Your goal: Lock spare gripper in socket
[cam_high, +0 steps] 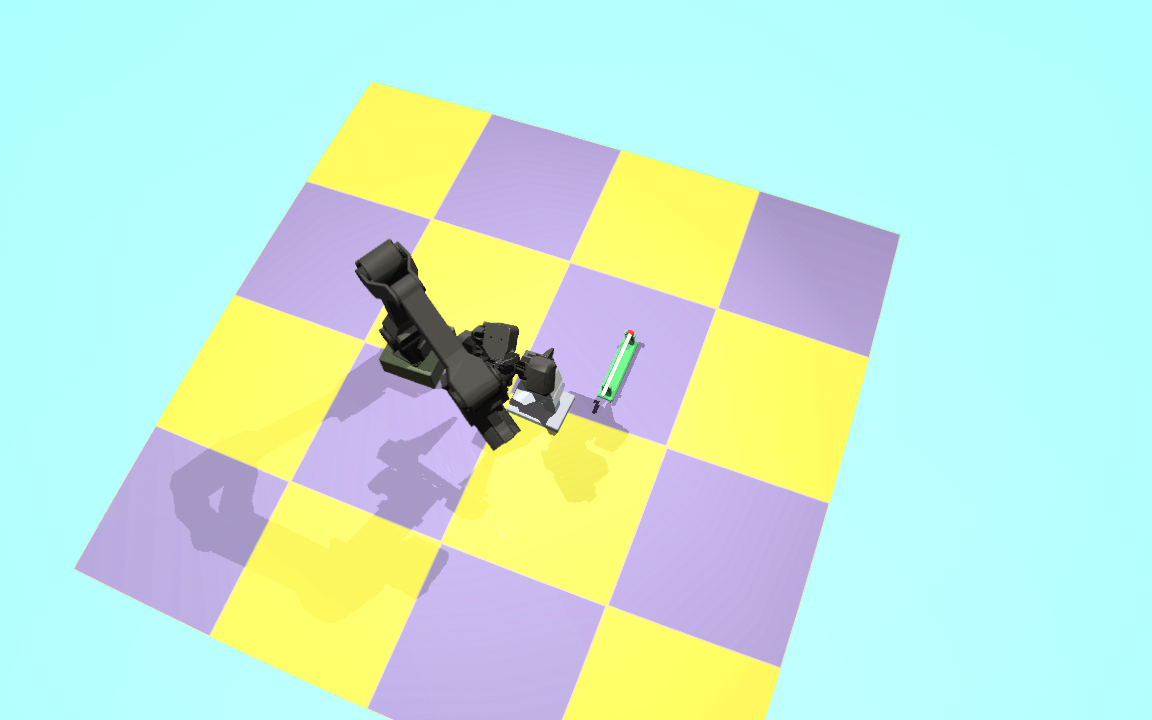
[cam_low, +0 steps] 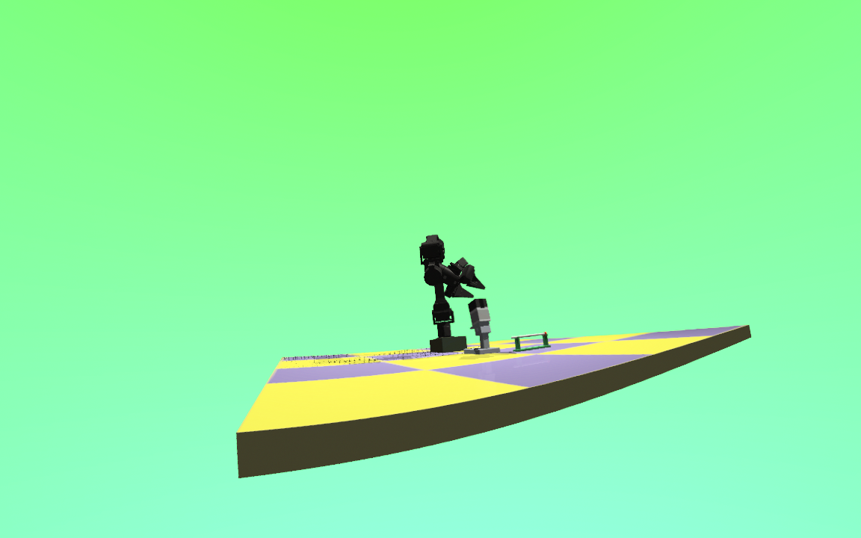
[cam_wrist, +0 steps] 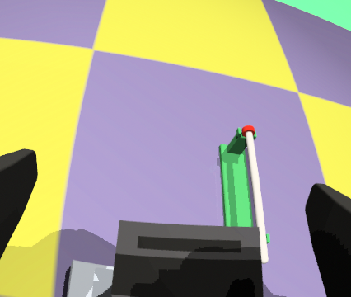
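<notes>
Exterior view: the robot's gripper [cam_high: 536, 360] [cam_low: 478, 291] [cam_wrist: 175, 181], fingers spread wide and holding nothing, hovers above the gray mount [cam_high: 563, 415] [cam_low: 472, 351] [cam_wrist: 79, 280]. The spare gripper [cam_high: 537, 374] [cam_low: 480, 314] [cam_wrist: 175, 181] stands on that mount. Near the mount, the white, red-headed lock pin [cam_high: 618, 361] [cam_low: 528, 335] [cam_wrist: 256, 186] lies along a green rack [cam_high: 626, 365] [cam_low: 531, 348] [cam_wrist: 238, 190].

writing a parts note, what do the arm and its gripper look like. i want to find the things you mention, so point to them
The arm [cam_high: 435, 324] [cam_low: 439, 294] is matte black with chunky rounded joints, on a boxy dark olive-grey base [cam_high: 390, 367] [cam_low: 439, 345]. The gripper [cam_wrist: 175, 181] has two plain black wedge-shaped fingers with blunt tips. No cables or markings stand out.
</notes>
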Action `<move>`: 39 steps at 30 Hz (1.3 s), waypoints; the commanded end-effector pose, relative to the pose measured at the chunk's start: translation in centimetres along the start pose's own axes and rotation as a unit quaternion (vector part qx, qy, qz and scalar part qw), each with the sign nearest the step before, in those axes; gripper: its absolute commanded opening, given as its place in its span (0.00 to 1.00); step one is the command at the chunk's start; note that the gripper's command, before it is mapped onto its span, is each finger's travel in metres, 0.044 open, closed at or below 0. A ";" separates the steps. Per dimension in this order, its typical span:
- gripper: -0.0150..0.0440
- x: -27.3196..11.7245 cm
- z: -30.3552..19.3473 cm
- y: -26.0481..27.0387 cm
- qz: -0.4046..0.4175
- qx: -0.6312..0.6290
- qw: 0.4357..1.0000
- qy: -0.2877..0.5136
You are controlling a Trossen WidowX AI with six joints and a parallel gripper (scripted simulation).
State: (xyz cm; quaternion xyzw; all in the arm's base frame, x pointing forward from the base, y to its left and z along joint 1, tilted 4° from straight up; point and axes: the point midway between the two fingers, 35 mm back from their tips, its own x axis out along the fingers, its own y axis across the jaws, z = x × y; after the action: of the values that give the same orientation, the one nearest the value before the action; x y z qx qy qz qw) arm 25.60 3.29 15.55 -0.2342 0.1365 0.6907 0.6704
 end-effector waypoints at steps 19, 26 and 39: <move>1.00 -1.1 3.1 -0.3 -0.032 0.000 0.999 0.022; 0.87 0.2 4.1 0.1 -0.032 0.001 0.999 0.027; 0.56 6.5 9.1 3.2 -0.034 -0.001 0.999 0.027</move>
State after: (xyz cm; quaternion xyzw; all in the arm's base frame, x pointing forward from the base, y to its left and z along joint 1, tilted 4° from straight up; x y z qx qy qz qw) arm 21.31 12.97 19.91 -0.2598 0.1381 0.6634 0.6880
